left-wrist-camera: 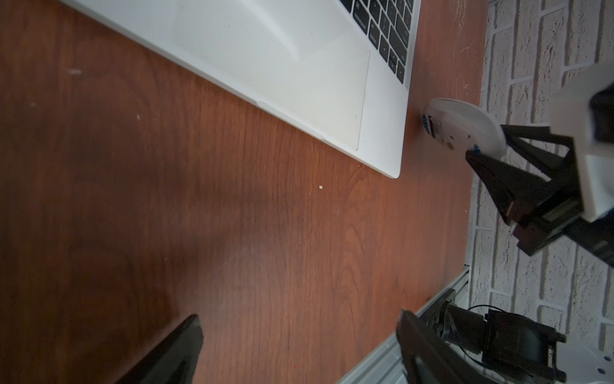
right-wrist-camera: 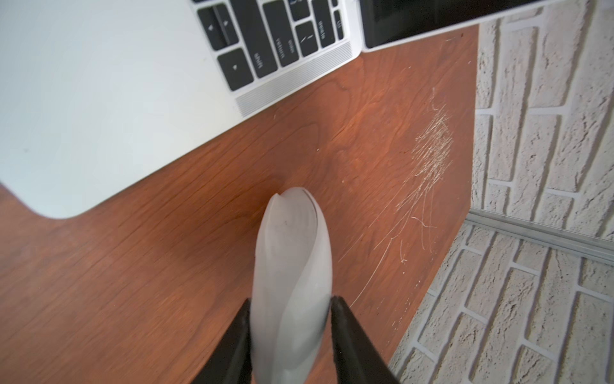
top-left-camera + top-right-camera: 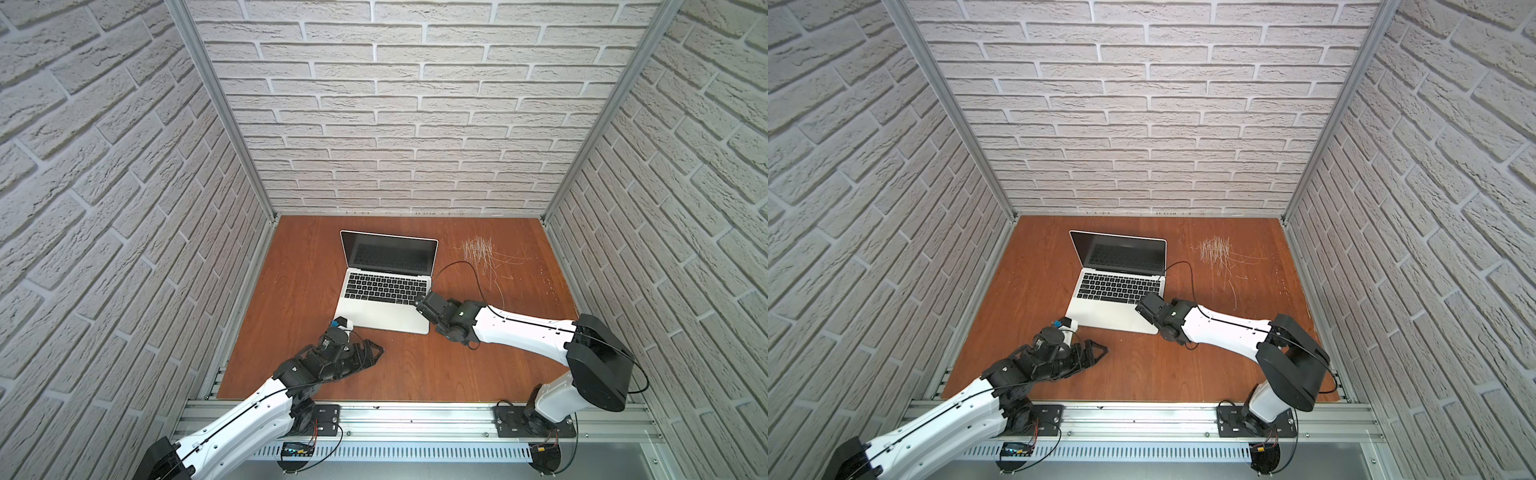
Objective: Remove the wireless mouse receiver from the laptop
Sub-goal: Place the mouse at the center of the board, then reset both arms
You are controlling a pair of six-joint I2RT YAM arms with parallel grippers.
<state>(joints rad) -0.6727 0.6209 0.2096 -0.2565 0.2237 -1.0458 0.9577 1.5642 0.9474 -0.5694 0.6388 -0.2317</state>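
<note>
Front rail [image 3: 415,417] with both arm bases nearest; beyond it an open laptop [image 3: 382,313] mid-table, right gripper [image 2: 291,301] clamped on a white mouse [image 2: 292,239].

Laptop sits on the wood table [image 3: 291,291], toward the back wall, lid up, screen dark, body slightly skewed. Right gripper is at the laptop's right edge near the front corner. Wrist view: both black fingers [image 2: 232,339] pressed to the mouse's sides, mouse turned on edge, nose down by the tabletop, just beside the laptop and not touching it; mouse is blurred there. Left gripper [image 1: 299,317] is low over bare wood before the laptop's front edge, toward its left corner, jaws spread wide with nothing between them. Patch of pale scratches [image 3: 478,253] on the wood right of the screen. Black cable [image 3: 457,262] arcs from the right arm past the laptop's right hinge.
</note>
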